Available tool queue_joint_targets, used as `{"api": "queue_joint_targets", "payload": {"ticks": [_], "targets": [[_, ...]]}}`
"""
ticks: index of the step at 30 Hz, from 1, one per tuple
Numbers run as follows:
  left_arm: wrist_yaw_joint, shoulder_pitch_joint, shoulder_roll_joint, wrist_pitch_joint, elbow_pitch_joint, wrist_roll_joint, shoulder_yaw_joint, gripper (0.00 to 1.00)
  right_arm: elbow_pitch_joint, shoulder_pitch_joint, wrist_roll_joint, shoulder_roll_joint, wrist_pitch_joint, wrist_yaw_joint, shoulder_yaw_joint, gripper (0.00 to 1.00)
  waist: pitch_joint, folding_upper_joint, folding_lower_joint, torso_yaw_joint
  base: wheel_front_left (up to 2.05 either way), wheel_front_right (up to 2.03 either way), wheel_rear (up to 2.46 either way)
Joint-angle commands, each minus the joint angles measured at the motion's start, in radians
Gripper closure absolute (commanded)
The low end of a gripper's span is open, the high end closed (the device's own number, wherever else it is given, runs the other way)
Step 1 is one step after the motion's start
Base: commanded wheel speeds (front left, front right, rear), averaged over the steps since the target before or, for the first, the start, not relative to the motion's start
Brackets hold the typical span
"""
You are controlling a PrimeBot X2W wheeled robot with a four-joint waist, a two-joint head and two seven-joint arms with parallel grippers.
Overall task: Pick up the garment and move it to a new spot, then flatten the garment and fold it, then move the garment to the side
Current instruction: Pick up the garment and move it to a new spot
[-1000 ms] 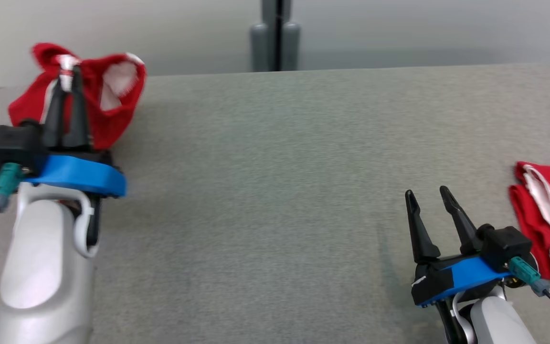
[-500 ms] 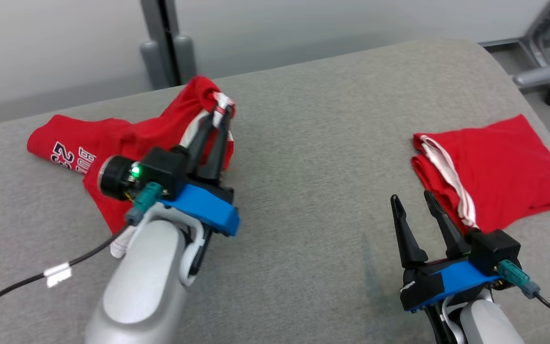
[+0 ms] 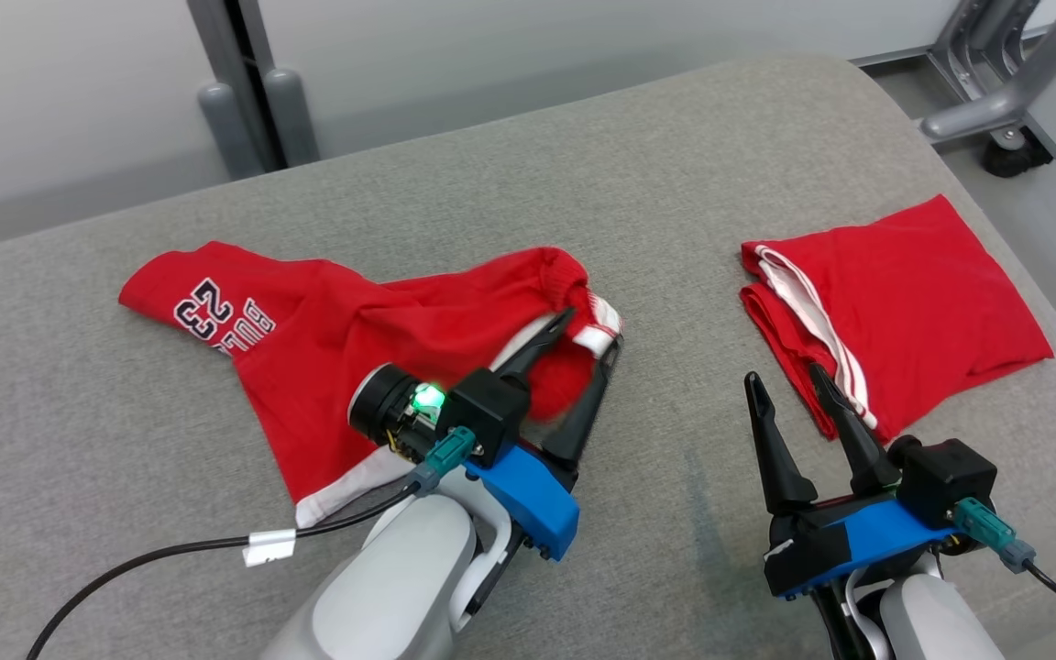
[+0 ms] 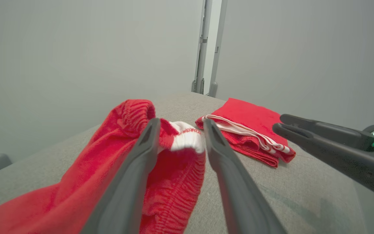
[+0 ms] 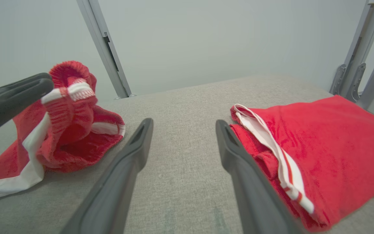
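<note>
Toward the middle of the grey cloth-covered bench (image 3: 583, 165) lies the garment (image 3: 326, 339), a pair of red shorts with white trim, spread loosely and creased, one leg reaching toward the bench's left edge with white lettering and the number 23 on it. Its gathered waistband end, carrying a white band with red stitching (image 4: 187, 138), rises in a bunch just right of the bench's centre. The left gripper (image 3: 592, 330) is low over that end with its two dark fingers apart; the white band sits in the gap between them, and I cannot tell whether either finger presses on it. A green light (image 3: 427, 396) glows on that wrist, and a black cable with a white tag (image 3: 267, 546) trails toward the near left edge. The right gripper (image 3: 785, 376) is near the bench's front edge, right of centre, its fingers wide apart with nothing between them, hovering over bare fabric. Just beside its outer finger, toward the right edge, lies a folded red cloth (image 3: 913, 302) with white striped trim along its left fold, flat and well apart from the garment. Grey upright posts (image 3: 253, 101) stand behind the far edge.
</note>
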Motion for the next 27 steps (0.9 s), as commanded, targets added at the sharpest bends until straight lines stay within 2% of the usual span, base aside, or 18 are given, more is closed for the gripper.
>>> {"api": "queue_joint_targets", "payload": {"ticks": [1,5,10,20,27], "targets": [[0.013,-0.012,0.003,-0.006,0.015,-0.003,-0.013,0.00,-0.003,-0.002,0.006,-0.002,-0.001,0.000,-0.001,0.00,-0.001,0.0000,0.0000,0.010,0.00,0.00,0.00],[0.039,0.002,0.003,-0.012,0.072,-0.016,-0.011,0.00,-0.001,0.004,0.002,-0.002,0.000,0.000,-0.008,0.00,-0.011,0.0000,0.0000,0.045,0.00,0.00,0.00],[0.073,0.040,0.024,-0.017,0.090,-0.024,0.046,0.00,0.001,0.013,-0.011,-0.002,0.000,0.000,-0.017,0.00,-0.032,0.0000,0.0000,0.103,0.00,0.00,0.00],[0.173,0.261,0.088,-0.017,-0.061,-0.002,0.298,0.00,0.003,0.053,-0.032,-0.003,-0.001,0.000,-0.039,0.00,-0.099,0.0000,0.0000,0.196,0.00,0.00,0.00],[0.196,0.434,0.087,-0.017,-0.165,0.065,0.457,0.00,0.014,0.108,-0.052,-0.003,-0.001,0.000,-0.069,0.00,-0.159,0.0000,0.0000,0.233,0.00,0.00,0.00]]}}
